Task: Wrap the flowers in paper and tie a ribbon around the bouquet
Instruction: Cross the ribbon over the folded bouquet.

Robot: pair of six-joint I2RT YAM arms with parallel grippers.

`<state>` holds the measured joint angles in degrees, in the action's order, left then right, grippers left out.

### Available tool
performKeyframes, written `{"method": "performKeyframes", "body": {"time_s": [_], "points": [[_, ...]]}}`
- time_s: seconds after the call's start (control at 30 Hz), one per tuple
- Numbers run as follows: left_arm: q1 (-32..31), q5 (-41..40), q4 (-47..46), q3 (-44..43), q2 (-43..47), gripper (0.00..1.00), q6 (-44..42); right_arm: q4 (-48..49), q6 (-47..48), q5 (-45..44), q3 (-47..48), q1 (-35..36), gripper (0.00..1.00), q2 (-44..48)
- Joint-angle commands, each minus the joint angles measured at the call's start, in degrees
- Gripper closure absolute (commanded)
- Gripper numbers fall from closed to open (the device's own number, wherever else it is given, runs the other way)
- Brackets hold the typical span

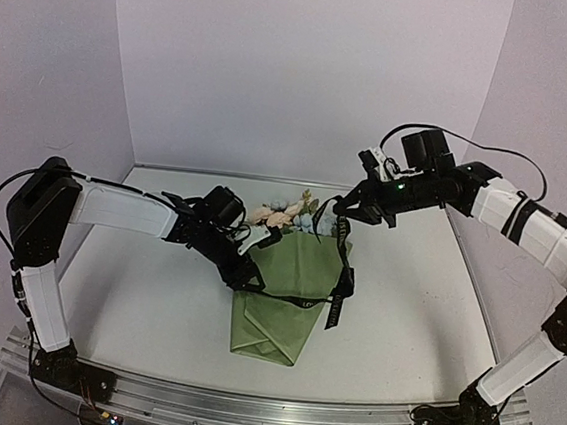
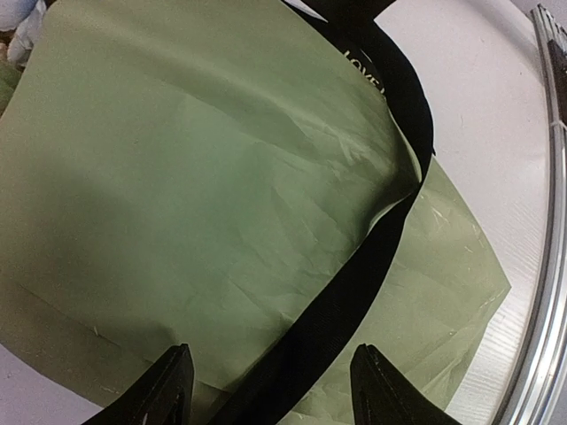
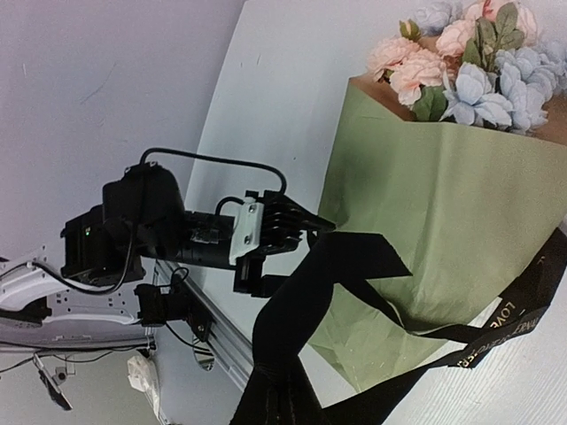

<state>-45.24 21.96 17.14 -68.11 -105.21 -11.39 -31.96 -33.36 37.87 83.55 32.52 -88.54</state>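
The bouquet (image 1: 276, 307) lies in the middle of the table, a cone of olive-green paper (image 2: 177, 177) with its point toward the arms. The flowers (image 3: 461, 71), pale blue, cream and peach, show at its far wide end. The black ribbon (image 2: 354, 274) runs across the cone and up its right side. My right gripper (image 1: 349, 209), held above the cone's far right corner, is shut on the ribbon (image 3: 328, 274), which hangs from it in a loop. At the cone's left edge my left gripper (image 2: 270, 390) is open, and the ribbon passes between its fingers untouched.
The white table (image 1: 135, 299) is closed in by white walls at the back and both sides. An aluminium rail (image 1: 244, 410) runs along the near edge, close to the cone's tip (image 2: 496, 283).
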Motion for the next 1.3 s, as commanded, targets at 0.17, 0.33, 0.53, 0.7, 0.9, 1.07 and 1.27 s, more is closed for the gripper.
{"method": "performKeyframes", "body": {"time_s": [0.17,0.33,0.53,0.7,0.9,1.07,1.27], "points": [[-2.6,0.2,3.5,-4.3,-1.9,0.37,-3.6,2.4,0.2,-9.4,-3.9,-0.6,1.0,1.8],[-4.0,-2.1,5.3,-4.5,-3.1,0.38,-4.8,2.3,-0.9,-12.7,-2.4,-1.8,1.0,-0.3],[-4.4,-6.7,4.8,-5.5,-4.5,0.5,-4.9,3.6,-0.6,-9.2,-1.0,-1.9,1.0,-1.2],[-4.3,-8.8,3.5,-6.9,-5.5,0.84,-4.5,10.3,-0.5,-3.1,-5.6,-1.8,1.0,0.8],[-3.3,-7.6,-0.5,-6.7,-4.2,1.0,-2.0,20.7,-0.2,8.0,-11.2,-1.8,1.0,1.4],[-0.8,-2.8,-2.4,-6.5,-3.5,1.0,0.6,25.4,-1.6,18.3,-11.6,-0.8,1.0,-2.1],[2.0,3.7,-3.5,-7.7,-4.2,1.0,2.7,24.3,-0.8,26.0,-10.2,2.7,1.0,-6.8]]}}
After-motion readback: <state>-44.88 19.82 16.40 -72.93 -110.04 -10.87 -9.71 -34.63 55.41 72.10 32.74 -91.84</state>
